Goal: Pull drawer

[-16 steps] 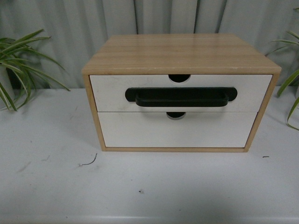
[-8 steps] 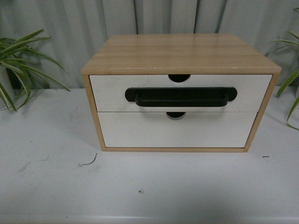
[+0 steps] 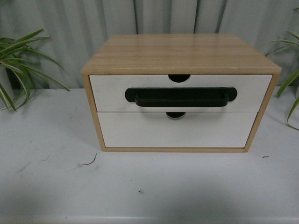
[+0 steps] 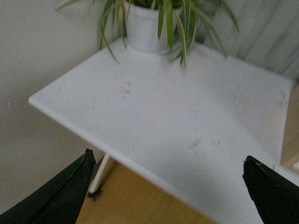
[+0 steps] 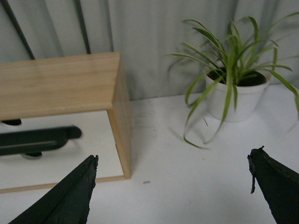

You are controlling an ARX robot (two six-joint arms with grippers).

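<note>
drawer (image 3: 112,91) closed in wood cabinet (image 3: 182,53).
we see l gripper (image 4: 168,157) & r gripper (image 5: 174,154) both spread wide, not touching it.

I take this for a staged test corner dressed like a home, not a lived-in room. Ahead of my left gripper (image 4: 168,156), a plain white table (image 4: 154,116) carries a potted spider plant (image 4: 154,23). Below its edge I see a wood-look floor (image 4: 140,205) and a blank wall (image 4: 28,56). Beyond my right gripper (image 5: 174,154) stand a small wooden cabinet (image 5: 60,84), a second potted plant (image 5: 233,88) and a grey pleated curtain (image 5: 154,37).
</note>
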